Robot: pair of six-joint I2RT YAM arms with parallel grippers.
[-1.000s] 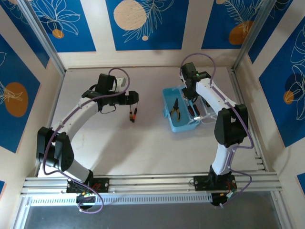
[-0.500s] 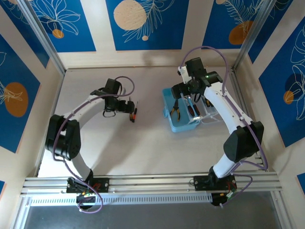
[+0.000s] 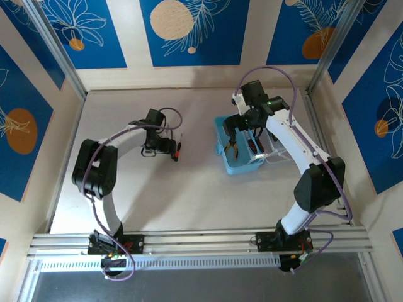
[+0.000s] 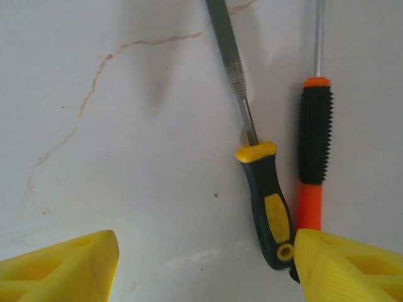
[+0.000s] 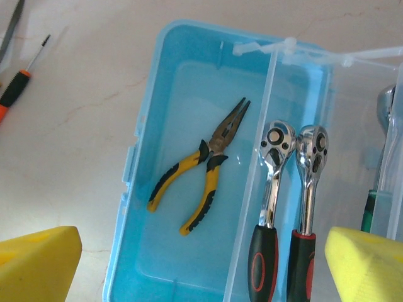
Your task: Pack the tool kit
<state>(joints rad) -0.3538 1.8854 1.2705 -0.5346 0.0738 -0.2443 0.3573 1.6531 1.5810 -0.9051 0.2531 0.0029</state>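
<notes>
Change since earlier frame: the left arm is folding in tighter, and the left gripper (image 4: pixel 204 259) is settling closer over the two loose tools; the right gripper (image 5: pixel 201 264) is sitting higher above the case (image 5: pixel 141 126).
Left gripper: the fingers are standing well apart, gripping nothing; the finger at the right of the wrist view is overlapping the handle butts.
Right gripper: the fingers are spread wide and empty, hanging over the open case.
Tool kit location: the case is lying open on the right half of the table (image 3: pixel 189 189), with the pliers (image 5: pixel 201 167) in the blue tray and the ratchet wrenches (image 5: pixel 272 182) on the clear lid (image 5: pixel 352 126) side. The orange-and-black screwdriver (image 4: pixel 313 157) and the yellow-and-black-handled tool (image 4: pixel 267 201) are lying side by side, well left of the case.
Step in hand: judged to be the pick of one loose tool.
Method: the gripper needs shifting sideways until one handle lies centred between the fingers, then closing across mid-grip.
Risk: the handles are nearly touching, so both may be caught or one knocked away.
</notes>
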